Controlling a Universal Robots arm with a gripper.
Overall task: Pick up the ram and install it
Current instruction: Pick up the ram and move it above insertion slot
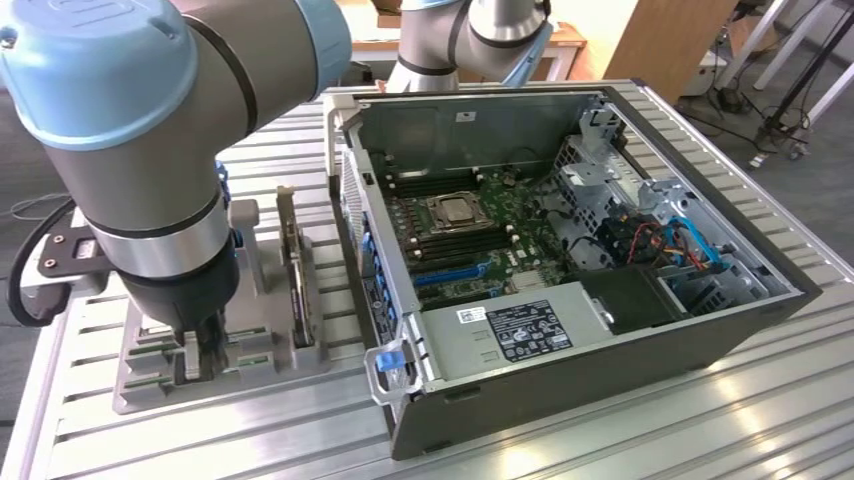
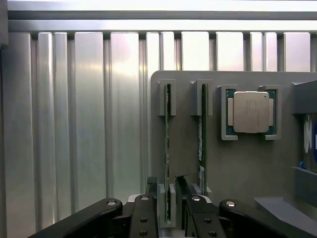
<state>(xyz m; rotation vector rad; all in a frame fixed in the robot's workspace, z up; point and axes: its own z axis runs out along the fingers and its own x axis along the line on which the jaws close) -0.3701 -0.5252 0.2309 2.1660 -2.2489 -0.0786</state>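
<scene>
Two ram sticks stand on edge in a grey holder (image 2: 237,163). My gripper (image 2: 167,192) is lowered over one ram stick (image 2: 167,139), with a dark finger (image 2: 151,191) on each side of it and a gap left between pad and board. The other ram stick (image 2: 203,129) stands one slot over, just outside the fingers. In the exterior view my gripper (image 1: 196,352) reaches down into the holder (image 1: 134,385) at that view's left, beside the open computer case (image 1: 587,400). The motherboard (image 1: 487,255) lies exposed inside the case.
A square silver processor (image 2: 250,111) sits in its own pocket of the holder, with a hard drive (image 2: 311,141) past it. In the exterior view an expansion card stands upright between my arm and the case wall. A ribbed metal table (image 1: 641,440) carries everything.
</scene>
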